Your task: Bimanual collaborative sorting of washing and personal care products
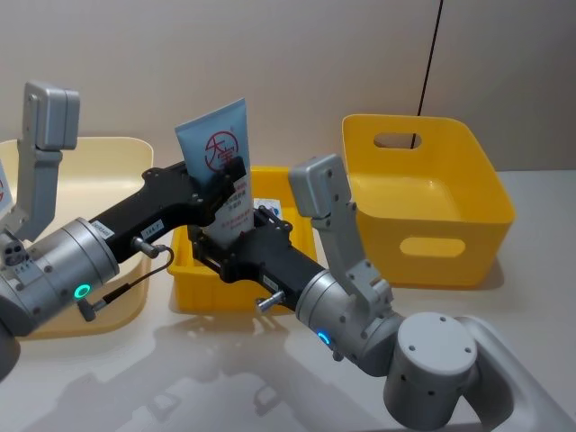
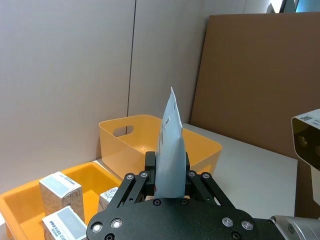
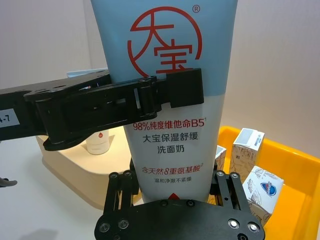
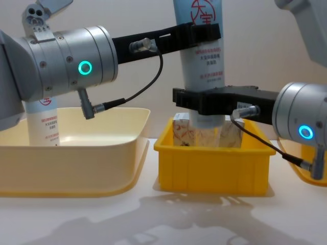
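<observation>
Chest view makes this one pretty easy to read: both arms have the same squeeze tube (image 4: pixel 204 61) at once. The left gripper (image 4: pixel 204 31) is pinched on it high up, right about where the blue section meets the white, and the right gripper (image 4: pixel 204 104) is clamped around the bottom end. The tube stands upright in the air, directly over the small yellow tray (image 4: pixel 212 168).

My guess is it's a handover. Two grips at different heights keep a floppy tube from swinging, and one arm can let go without dropping it.

Around it: the tray underneath holds just a few small cartons (image 4: pixel 182 133), with empty space left around them. To the robot's left, the cream bin (image 4: pixel 76 163) already has another tube (image 4: pixel 43 125) standing in it, so that looks like the home for tubes. The big yellow bin (image 1: pixel 486 193) sits on the right.

Main obstacle I see is the arms themselves, since they're stacked close over the tray. The cartons poking up right under the right gripper don't help either.
</observation>
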Motion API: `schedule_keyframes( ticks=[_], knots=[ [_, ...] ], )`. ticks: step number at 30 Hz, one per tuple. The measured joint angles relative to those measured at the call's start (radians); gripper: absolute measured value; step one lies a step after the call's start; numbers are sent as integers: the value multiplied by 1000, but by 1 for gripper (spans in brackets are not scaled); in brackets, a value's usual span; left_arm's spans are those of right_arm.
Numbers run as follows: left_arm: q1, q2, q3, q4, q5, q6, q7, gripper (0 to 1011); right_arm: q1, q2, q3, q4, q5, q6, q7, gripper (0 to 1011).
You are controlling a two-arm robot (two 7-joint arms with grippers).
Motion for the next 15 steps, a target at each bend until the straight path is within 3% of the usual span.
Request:
schedule_keyframes(
  ticks=[2,12,15],
  knots=[
    [0,0,0,0,0,0,0,259,2,-2,-1,3,-2,0,-1,698],
    [0,0,0,0,0,0,0,259,5,-7,-3,11,-5,-1,-2,638],
    [0,0,0,0,0,0,0,304,6,-8,-4,14,-6,-1,-2,627]
  ],
)
